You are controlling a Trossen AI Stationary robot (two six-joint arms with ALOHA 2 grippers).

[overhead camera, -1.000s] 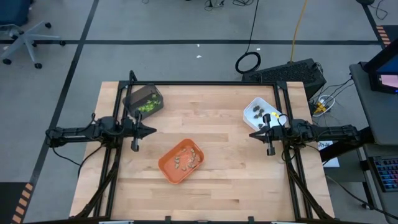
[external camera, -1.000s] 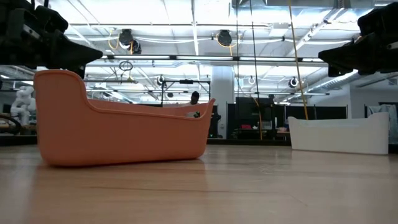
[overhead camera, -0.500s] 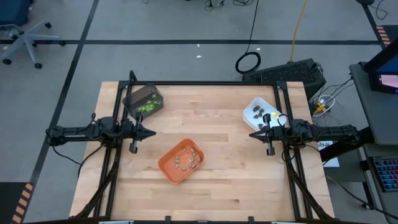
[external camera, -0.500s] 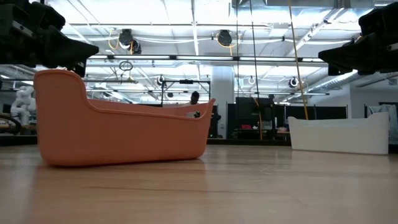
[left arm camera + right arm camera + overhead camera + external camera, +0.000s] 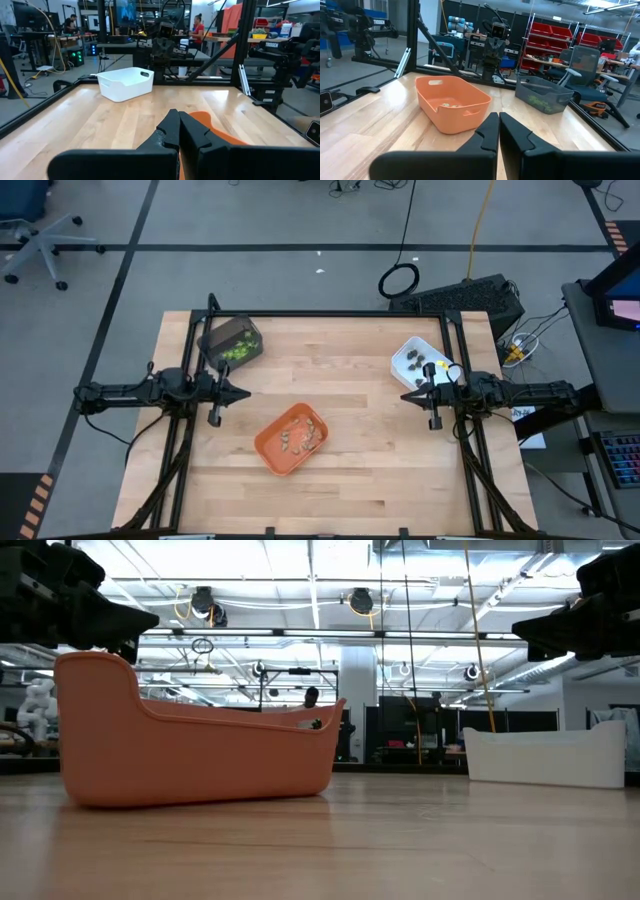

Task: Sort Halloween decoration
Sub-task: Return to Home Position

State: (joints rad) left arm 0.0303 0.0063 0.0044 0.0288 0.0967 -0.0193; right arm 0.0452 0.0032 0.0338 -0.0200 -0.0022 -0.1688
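High view: Halloween decoration (image 5: 236, 351) sits sorted, lime-green in the dark grey tray (image 5: 212, 338), brown in the white tray (image 5: 399, 359), tan in the orange tray (image 5: 263, 447), so left gripper (image 5: 239, 391) and right gripper (image 5: 408, 396) hang parked apart, fingers pressed together, empty

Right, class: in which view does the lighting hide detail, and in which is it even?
Low view: bright ceiling lights backlight the left gripper and right gripper into silhouettes. High view: even light on the table, only faint shadows.
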